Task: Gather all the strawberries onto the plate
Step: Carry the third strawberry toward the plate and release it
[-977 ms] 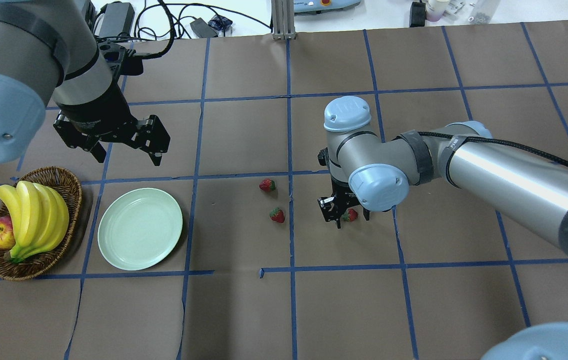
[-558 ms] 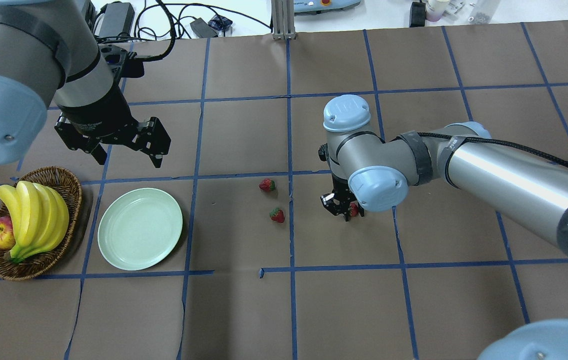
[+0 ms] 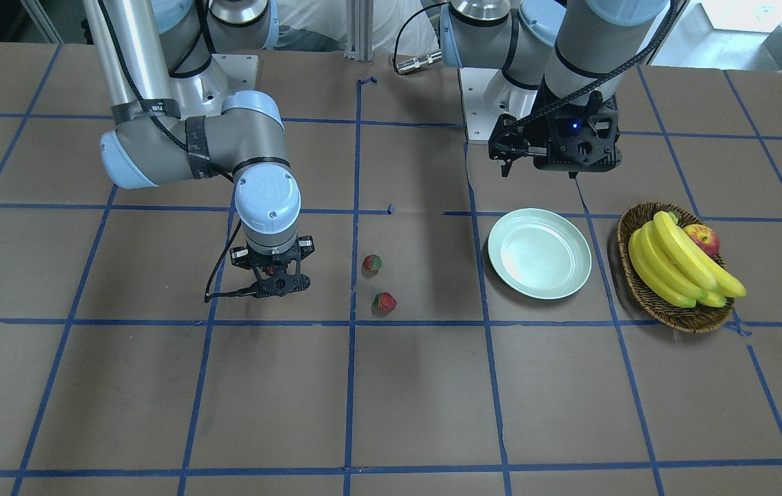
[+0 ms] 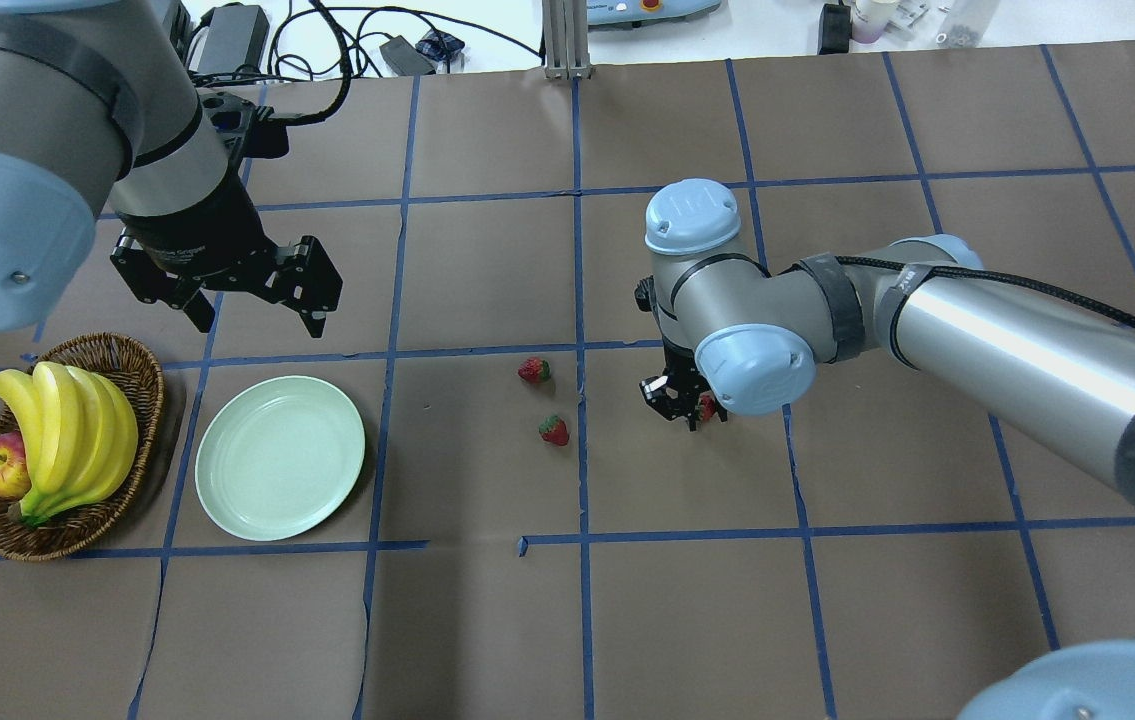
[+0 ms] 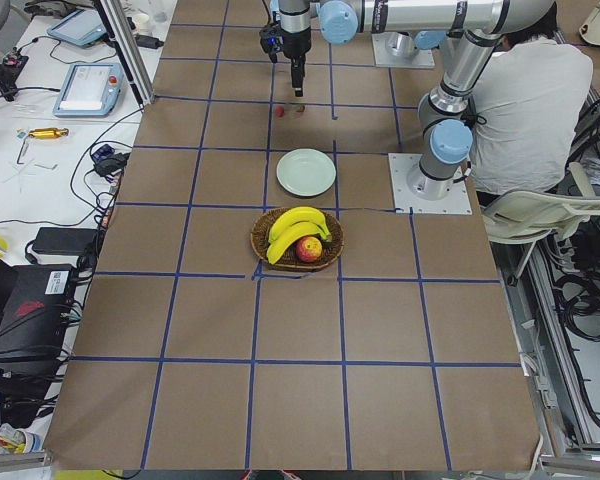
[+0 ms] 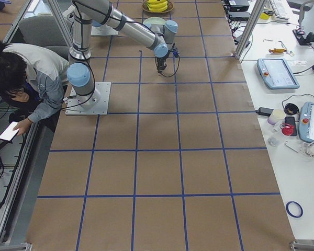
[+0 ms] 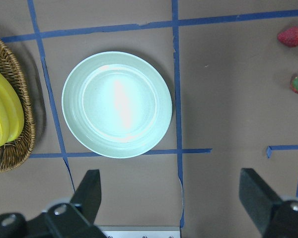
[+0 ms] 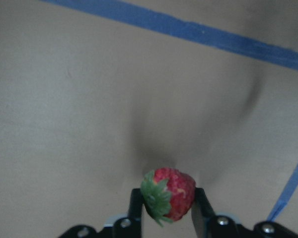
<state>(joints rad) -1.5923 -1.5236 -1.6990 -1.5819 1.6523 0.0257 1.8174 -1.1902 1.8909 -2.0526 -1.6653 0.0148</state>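
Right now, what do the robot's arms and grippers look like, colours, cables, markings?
The left arm and right arm are silver-grey tubes with rounded pale blue joint caps. A black cable runs along the right arm under black straps. The left gripper and right gripper are black, angular, two-fingered; white lettering marks the left one's collar.

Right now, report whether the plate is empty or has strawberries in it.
Empty. The plate shows bare in the left wrist view; two strawberries lie on the table, the third strawberry sits in the shut right claw.
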